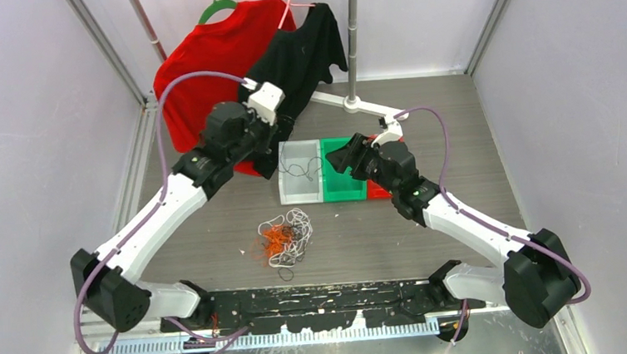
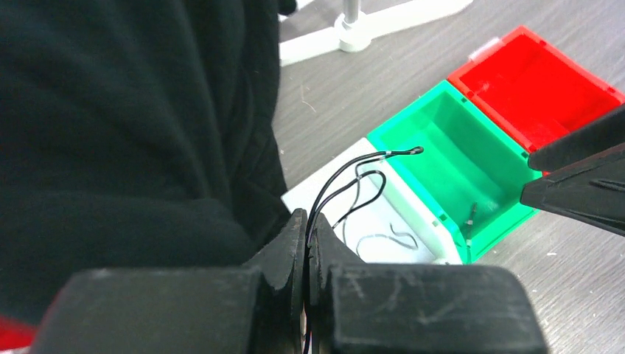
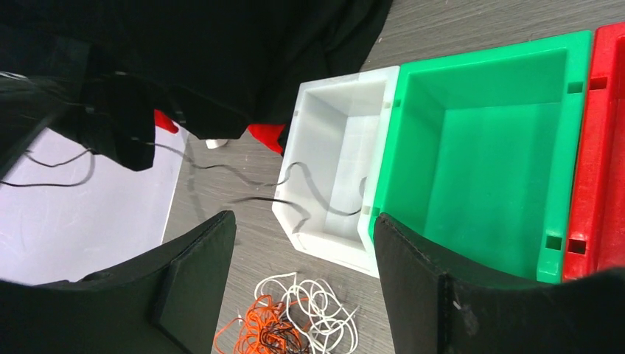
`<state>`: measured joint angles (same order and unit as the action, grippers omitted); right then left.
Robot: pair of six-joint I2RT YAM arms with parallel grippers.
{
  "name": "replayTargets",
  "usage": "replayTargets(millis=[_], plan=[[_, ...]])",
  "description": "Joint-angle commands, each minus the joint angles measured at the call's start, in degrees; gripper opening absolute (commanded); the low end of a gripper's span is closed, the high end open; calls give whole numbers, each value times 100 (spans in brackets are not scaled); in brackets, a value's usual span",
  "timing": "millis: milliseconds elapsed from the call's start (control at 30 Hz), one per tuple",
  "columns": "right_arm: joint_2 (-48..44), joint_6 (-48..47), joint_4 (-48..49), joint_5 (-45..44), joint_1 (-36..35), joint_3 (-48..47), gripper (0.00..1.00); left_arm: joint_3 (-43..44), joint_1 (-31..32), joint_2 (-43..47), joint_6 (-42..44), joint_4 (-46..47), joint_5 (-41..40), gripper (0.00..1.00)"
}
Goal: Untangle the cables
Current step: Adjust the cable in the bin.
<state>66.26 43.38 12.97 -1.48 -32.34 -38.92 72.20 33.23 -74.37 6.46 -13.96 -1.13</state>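
Note:
A tangle of orange, white and black cables (image 1: 285, 237) lies on the table in front of the bins, and it shows low in the right wrist view (image 3: 295, 324). My left gripper (image 2: 307, 236) is shut on a thin black cable (image 2: 354, 177). That cable loops out over the white bin (image 2: 402, 221). From above, the left gripper (image 1: 285, 136) hangs beside the black shirt, with the black cable (image 1: 301, 169) dangling into the white bin (image 1: 288, 197). My right gripper (image 1: 344, 156) hovers open above the green bin (image 1: 343, 193), its fingers (image 3: 191, 280) empty.
A red bin (image 1: 378, 192) stands to the right of the green bin (image 3: 479, 147). A red shirt (image 1: 218, 59) and a black shirt (image 1: 301, 53) hang on a rack at the back left. The rack's white foot (image 1: 355, 103) lies behind the bins.

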Motion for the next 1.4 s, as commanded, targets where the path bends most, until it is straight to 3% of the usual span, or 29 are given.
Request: replayTargets(millis=[0,167,367,667,833,1000,1367], plan=[[-190,-129,181,-138,8,-118,74,65,329,-318,341,240,-165,0],[-253,-188,196,-201,8,-42,73,30,402,-615,469,472,-231,0],[-242,-170,266,-228,9,37,73,86,403,-910,1,595,-118,0],[907,390,962,98,-126,-244,58,12,393,-1180,-721,495,-475,0],[1672,113,657,-567,-896,-915,52,70,310,-1102,-968,227,-550,0],[2503,-42,441,-1869,-1667,-1608,46,38,64,-847,-1257,54,-417,0],[3919,226,1007,-2240,-1820,-2453,34,114,-203,-794,-1573,-395,141,0]])
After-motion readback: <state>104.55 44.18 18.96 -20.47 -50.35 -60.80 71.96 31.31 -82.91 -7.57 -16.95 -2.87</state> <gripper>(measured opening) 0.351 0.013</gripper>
